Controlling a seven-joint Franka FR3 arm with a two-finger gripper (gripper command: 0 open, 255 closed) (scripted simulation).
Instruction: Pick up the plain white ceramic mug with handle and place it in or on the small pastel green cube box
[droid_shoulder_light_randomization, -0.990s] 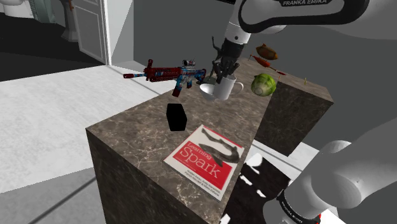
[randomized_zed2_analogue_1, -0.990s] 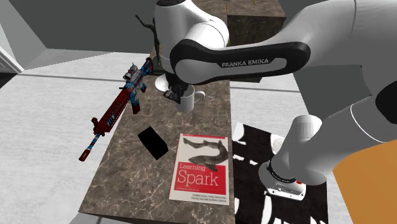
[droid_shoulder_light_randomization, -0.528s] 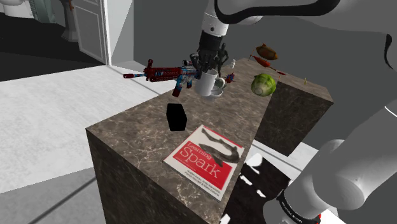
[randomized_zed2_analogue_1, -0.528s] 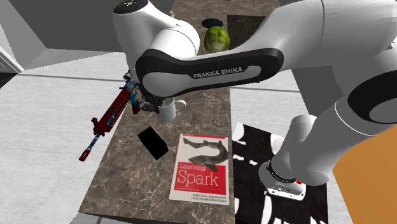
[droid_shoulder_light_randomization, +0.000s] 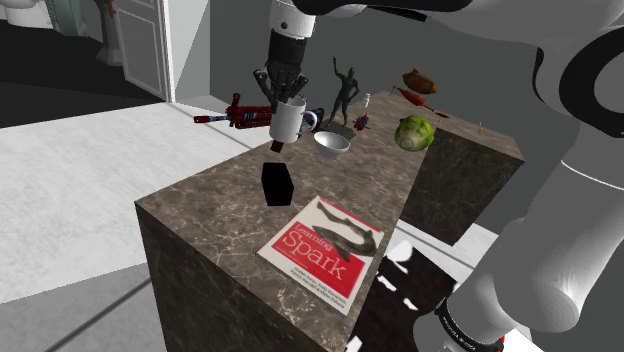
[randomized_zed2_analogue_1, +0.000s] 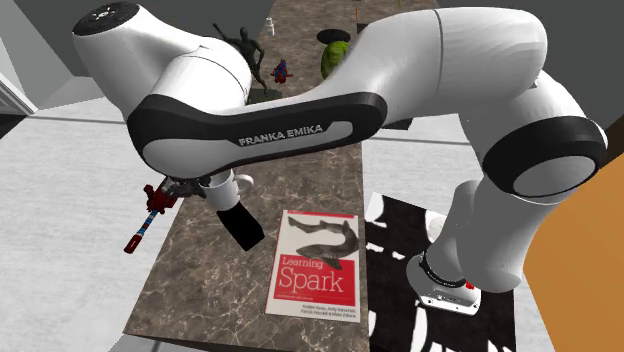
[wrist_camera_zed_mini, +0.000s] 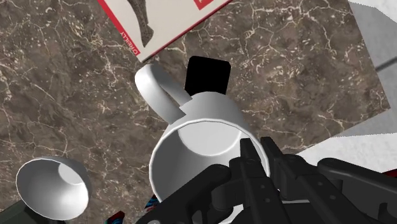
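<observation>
The white mug (droid_shoulder_light_randomization: 287, 118) hangs in the air clear of the dark marbled desk (droid_shoulder_light_randomization: 200, 212), carried roughly upright with its mouth up under the black gripper (droid_shoulder_light_randomization: 284, 95). In the wrist view the fingers (wrist_camera_zed_mini: 252, 159) straddle the mug's (wrist_camera_zed_mini: 202, 137) rim and pinch its wall, apparently one inside the mouth and one outside, though the black parts run together there and the exact contact is hard to make out. The mug's handle points toward the red and white book (wrist_camera_zed_mini: 159, 19), away from the gripper (wrist_camera_zed_mini: 262, 159). The small cube box (droid_shoulder_light_randomization: 277, 184), drawn plain black, stands on the desk below the mug. From the wrist it (wrist_camera_zed_mini: 207, 75) shows just past the mug's wall, next to the handle, so the mug is not squarely over it. In the second exterior view the mug (randomized_zed2_analogue_1: 222, 188) sits under the arm's forearm, just up and to the left of the box (randomized_zed2_analogue_1: 241, 224), with the gripper (randomized_zed2_analogue_1: 185, 188) at its left. The book (droid_shoulder_light_randomization: 325, 252) lies flat near the desk's front edge, apart from the box. A white bowl (droid_shoulder_light_randomization: 332, 142) rests on the desk beyond the mug. A red and blue toy rifle (droid_shoulder_light_randomization: 235, 112) overhangs the desk's far edge, and a dark figurine (droid_shoulder_light_randomization: 346, 92) and a green cabbage (droid_shoulder_light_randomization: 414, 132) stand farther back.
</observation>
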